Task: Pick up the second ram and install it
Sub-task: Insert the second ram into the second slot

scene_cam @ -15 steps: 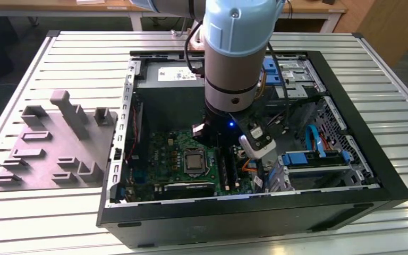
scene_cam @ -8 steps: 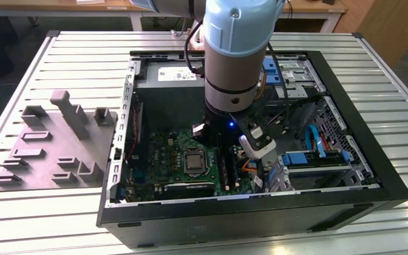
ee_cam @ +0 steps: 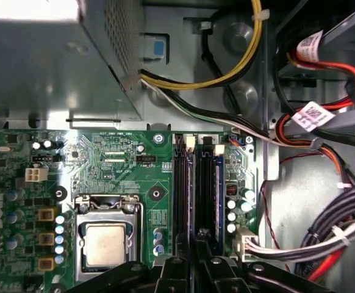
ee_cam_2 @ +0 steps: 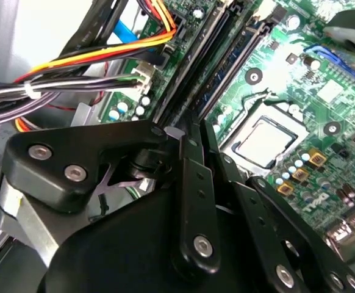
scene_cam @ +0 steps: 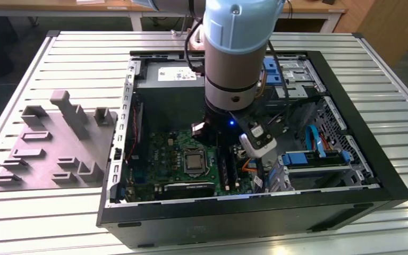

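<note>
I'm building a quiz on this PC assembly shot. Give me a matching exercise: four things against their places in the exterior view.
Things:
1. grey holder tray
2. power supply box
3. processor socket
4. blue drive caddy

Places:
A. middle of the green motherboard
B. on the table, at the exterior view's left of the case
C. near corner of the case, at the exterior view's right
D. far end of the case, behind the arm

Pairs: 1-B, 2-D, 3-A, 4-C

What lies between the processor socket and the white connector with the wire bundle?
In the first wrist view, the black memory slots run between the processor socket and the white connector.
</note>
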{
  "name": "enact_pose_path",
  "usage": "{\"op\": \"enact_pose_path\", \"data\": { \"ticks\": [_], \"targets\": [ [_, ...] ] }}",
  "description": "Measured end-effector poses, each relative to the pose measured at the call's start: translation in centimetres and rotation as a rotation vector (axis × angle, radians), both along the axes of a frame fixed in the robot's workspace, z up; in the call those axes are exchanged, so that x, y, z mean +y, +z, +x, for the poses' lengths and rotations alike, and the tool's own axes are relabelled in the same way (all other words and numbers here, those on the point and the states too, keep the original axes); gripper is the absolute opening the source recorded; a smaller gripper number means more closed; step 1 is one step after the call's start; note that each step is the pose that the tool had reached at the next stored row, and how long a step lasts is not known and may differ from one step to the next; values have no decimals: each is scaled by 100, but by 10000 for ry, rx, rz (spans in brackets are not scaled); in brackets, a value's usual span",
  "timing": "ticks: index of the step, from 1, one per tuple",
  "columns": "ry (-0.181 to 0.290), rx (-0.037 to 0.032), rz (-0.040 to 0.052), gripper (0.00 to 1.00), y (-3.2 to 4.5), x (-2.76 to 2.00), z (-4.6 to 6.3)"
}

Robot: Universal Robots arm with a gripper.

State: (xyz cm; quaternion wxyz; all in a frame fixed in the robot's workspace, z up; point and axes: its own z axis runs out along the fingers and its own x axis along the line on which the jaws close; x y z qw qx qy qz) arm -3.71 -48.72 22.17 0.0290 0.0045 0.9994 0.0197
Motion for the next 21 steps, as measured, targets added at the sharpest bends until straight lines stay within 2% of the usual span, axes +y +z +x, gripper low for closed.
{"op": "enact_pose_path", "data": {
  "ticks": [6,9,16,17,21],
  "targets": [
    [1,0,-1,18,157,0,0],
    [0,1,-4,18,210,0,0],
    [0,0,-12,18,211,0,0],
    [0,0,-12,11,211,0,0],
    [0,0,-14,10,211,0,0]
  ]
}}
